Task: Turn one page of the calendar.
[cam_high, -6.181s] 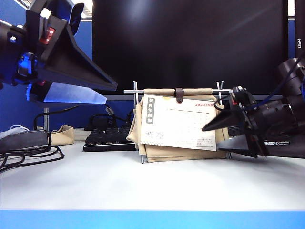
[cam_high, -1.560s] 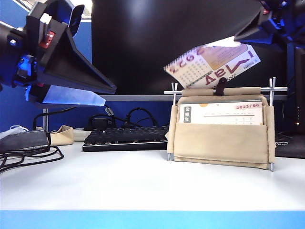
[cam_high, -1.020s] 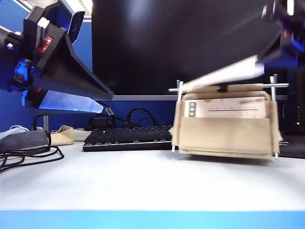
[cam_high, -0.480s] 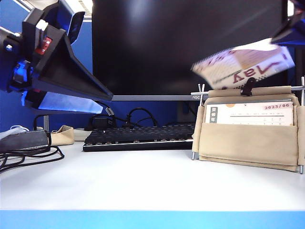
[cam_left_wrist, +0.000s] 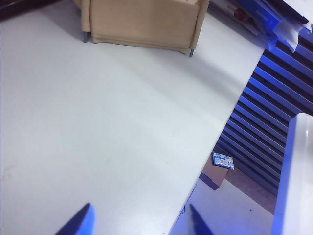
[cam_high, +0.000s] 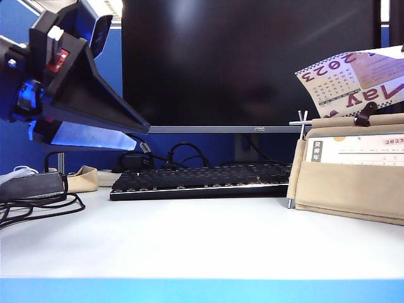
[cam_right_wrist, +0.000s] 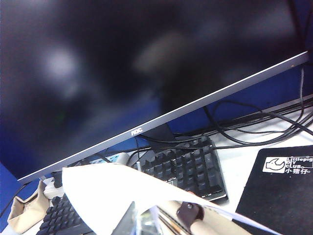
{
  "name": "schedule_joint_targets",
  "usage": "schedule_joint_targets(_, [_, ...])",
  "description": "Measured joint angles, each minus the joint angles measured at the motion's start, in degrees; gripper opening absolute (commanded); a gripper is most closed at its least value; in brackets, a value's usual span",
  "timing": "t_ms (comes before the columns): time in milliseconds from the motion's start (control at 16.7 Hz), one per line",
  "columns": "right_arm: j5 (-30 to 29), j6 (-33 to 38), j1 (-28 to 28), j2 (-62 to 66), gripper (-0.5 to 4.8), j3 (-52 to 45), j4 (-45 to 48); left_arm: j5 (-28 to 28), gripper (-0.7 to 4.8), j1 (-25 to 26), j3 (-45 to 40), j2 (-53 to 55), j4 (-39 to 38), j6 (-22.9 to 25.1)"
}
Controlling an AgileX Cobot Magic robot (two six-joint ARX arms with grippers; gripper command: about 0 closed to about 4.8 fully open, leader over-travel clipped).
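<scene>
One monitor point(cam_high: 252, 63) fills the exterior view's upper middle; one calendar point(cam_high: 353, 189) sits at the right edge, its one lifted page point(cam_high: 353, 82) above it, pinched by the closed right gripper point(cam_right_wrist: 142, 223). The left gripper point(cam_high: 136, 126) idles wide at left. Risk — dragging the calendar off-table, since the page stays strapped.

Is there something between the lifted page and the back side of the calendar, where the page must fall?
Nothing visible blocks it. The page, pinched by the shut right gripper, stands above the calendar; only the monitor stands behind. Left gripper hovers open, away.
</scene>
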Motion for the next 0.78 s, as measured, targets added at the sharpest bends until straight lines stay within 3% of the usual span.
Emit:
schedule_joint_targets(240, [0.55, 0.0, -0.09, 0.0, 0.64, 0.0, 0.13, 1.01, 2.47, 0.0, 0.0, 0.0, 0.0, -0.02])
schedule_joint_targets(420, [3.63, 0.68, -0.15, 0.09, 0.64, 0.02, 2.78, 1.05, 2.47, 0.0, 0.0, 0.0, -1.27, -0.04])
schedule_joint_targets(780, [3.8, 3.65, -0.94, 5.57, 0.64, 0.09, 9.29, 2.05, 2.47, -0.72, 0.0, 0.0, -2.69, -0.07])
